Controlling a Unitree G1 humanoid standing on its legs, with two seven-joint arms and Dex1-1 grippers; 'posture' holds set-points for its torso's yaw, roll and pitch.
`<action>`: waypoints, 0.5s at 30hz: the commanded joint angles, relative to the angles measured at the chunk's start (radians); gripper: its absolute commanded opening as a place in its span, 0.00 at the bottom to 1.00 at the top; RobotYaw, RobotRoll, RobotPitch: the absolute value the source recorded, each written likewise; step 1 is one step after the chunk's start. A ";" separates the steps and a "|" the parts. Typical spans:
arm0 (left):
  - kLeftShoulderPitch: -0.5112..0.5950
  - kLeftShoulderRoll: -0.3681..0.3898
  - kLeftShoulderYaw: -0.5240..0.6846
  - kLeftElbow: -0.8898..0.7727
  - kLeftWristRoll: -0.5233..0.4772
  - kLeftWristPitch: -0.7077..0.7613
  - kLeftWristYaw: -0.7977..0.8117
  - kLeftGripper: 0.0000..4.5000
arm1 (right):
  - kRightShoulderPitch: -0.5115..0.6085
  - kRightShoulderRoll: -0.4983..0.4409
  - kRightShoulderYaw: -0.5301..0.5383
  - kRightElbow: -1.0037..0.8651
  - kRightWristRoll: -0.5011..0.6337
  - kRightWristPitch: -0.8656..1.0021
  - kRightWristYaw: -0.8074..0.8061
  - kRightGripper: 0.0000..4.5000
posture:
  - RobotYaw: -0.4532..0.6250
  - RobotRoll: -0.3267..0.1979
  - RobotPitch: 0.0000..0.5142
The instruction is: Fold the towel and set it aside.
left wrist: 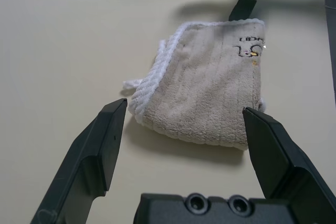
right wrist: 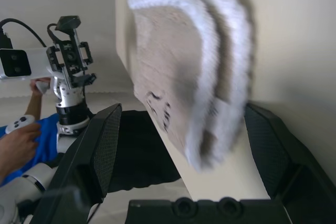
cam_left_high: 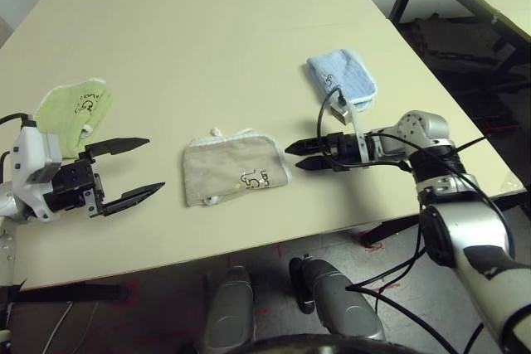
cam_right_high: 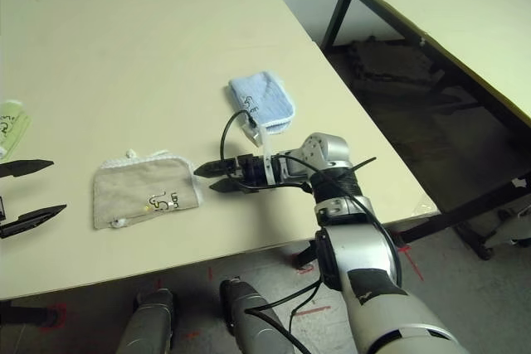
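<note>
The towel [cam_left_high: 236, 170] lies folded on my bench [cam_left_high: 207, 47], near the front edge, logo at its 4 o'clock corner. My right pincer [cam_left_high: 292, 156] sits at the towel's 3 o'clock, just beside its edge, its 2 fingers spread and holding nothing. My left pincer [cam_left_high: 153, 165] hovers at 9 o'clock, apart from the cloth, also spread wide and holding nothing. A light-green towel [cam_left_high: 73, 111] lies at 10 o'clock, a light-blue towel [cam_left_high: 342, 79] at 2 o'clock.
</note>
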 commanded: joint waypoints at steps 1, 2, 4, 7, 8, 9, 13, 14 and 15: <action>0.002 0.004 -0.006 0.016 0.015 -0.012 -0.001 1.00 | 0.003 0.045 -0.011 0.027 -0.018 0.002 -0.054 0.99 | 0.43 0.62 0.32; 0.002 0.003 -0.007 0.017 0.016 -0.013 -0.001 1.00 | 0.001 0.057 -0.019 0.028 -0.017 0.001 -0.064 0.99 | 0.43 0.62 0.32; -0.003 0.003 -0.010 0.022 0.016 -0.014 -0.002 1.00 | 0.000 0.083 -0.035 0.032 -0.017 -0.003 -0.084 0.99 | 0.42 0.62 0.32; -0.012 0.003 -0.018 0.028 0.020 -0.017 -0.002 1.00 | 0.011 0.110 -0.035 0.016 -0.023 -0.007 -0.108 0.99 | 0.42 0.62 0.33; -0.015 0.003 -0.021 0.031 0.021 -0.018 -0.003 1.00 | 0.015 0.115 -0.033 0.011 -0.023 -0.008 -0.112 0.99 | 0.42 0.62 0.33; -0.018 0.002 -0.024 0.033 0.022 -0.019 -0.004 1.00 | 0.020 0.118 -0.028 0.007 -0.025 -0.010 -0.116 0.99 | 0.42 0.62 0.33; -0.028 0.002 -0.034 0.040 0.026 -0.024 -0.004 1.00 | 0.042 0.120 0.007 -0.024 -0.043 -0.044 -0.121 0.99 | 0.41 0.62 0.33; -0.029 0.001 -0.036 0.040 0.027 -0.025 -0.004 1.00 | 0.046 0.119 0.012 -0.029 -0.044 -0.046 -0.121 0.99 | 0.41 0.62 0.33; -0.031 0.001 -0.038 0.041 0.028 -0.026 -0.003 1.00 | 0.048 0.123 -0.001 -0.029 -0.040 -0.046 -0.128 0.99 | 0.41 0.62 0.33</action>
